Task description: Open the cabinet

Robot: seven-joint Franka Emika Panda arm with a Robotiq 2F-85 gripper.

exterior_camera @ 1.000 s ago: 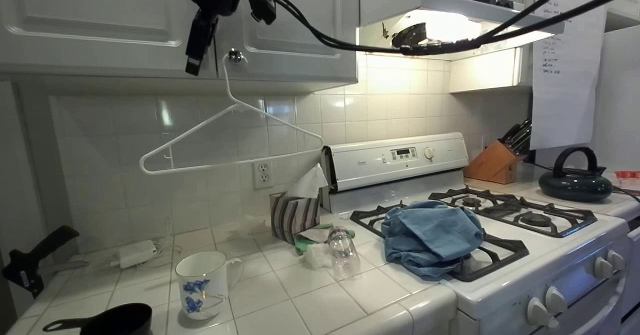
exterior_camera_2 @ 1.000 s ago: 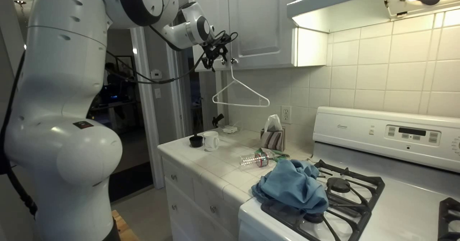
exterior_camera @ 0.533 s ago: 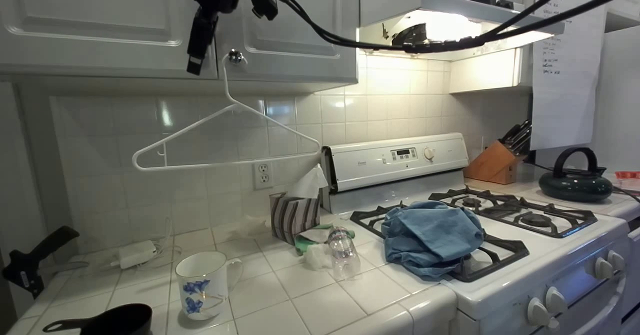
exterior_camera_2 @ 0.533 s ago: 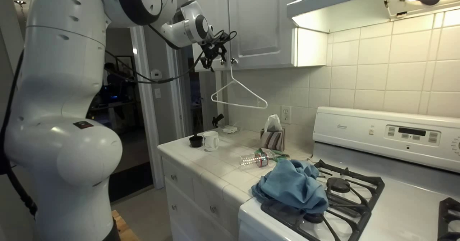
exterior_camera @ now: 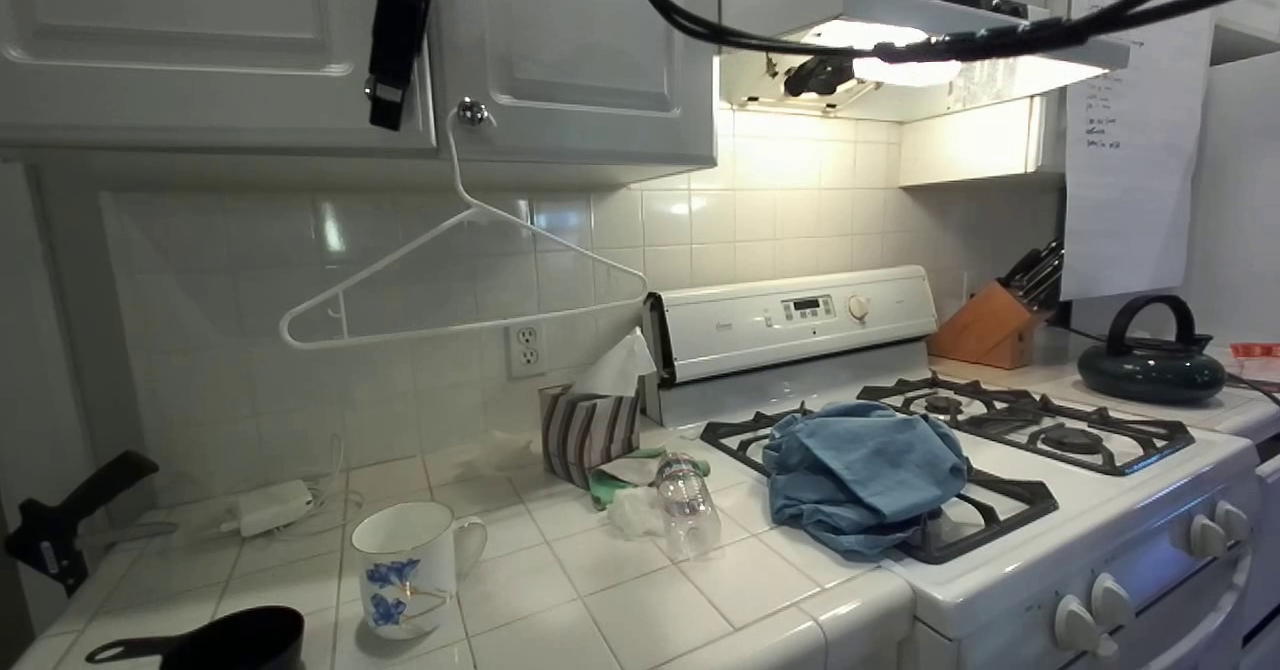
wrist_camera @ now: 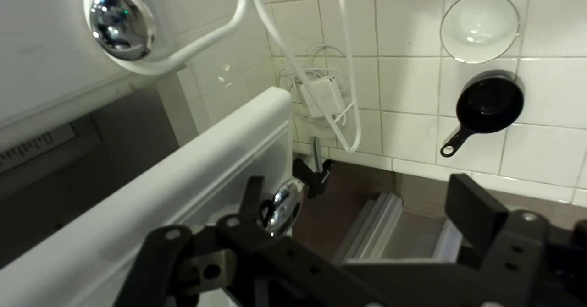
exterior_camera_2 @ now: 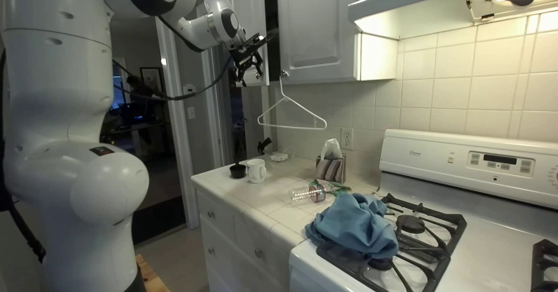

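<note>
1. While the white robot arm (exterior_camera_2: 65, 122) looms nearest me on the left, it stretches away toward the tiled wall (exterior_camera_2: 370, 113) on the far side.
2. Over on the near right, a blue cloth (exterior_camera_2: 353, 226) lies in a heap on the stove (exterior_camera_2: 492, 239).
3. Left of that runs the white desk (exterior_camera_2: 261, 196), where a clear bottle (exterior_camera_2: 307, 194) lies on its side in front of a striped tissue box (exterior_camera_2: 330, 170).
4. Farther along, at the desk's left end, I see a black pan (exterior_camera: 240, 640) with a flowered mug (exterior_camera: 405, 570) just to its right.
5. Up above that end, the gripper (wrist_camera: 364, 201) is unclenched, its two fingers well apart. One fingertip (wrist_camera: 252, 197) is right beside the silver left knob (wrist_camera: 284, 207); whether they touch, I can't tell.
6. That knob belongs to the left door (exterior_camera_2: 248, 4) of the white cabinet (exterior_camera_2: 318, 35), up on the far wall over the desk. This door stands ajar, with a dark gap between it and the closed right door (exterior_camera: 590, 60).
7. From the right knob (exterior_camera: 471, 111) a white hanger (exterior_camera: 472, 210) dangles by its hook.
</note>
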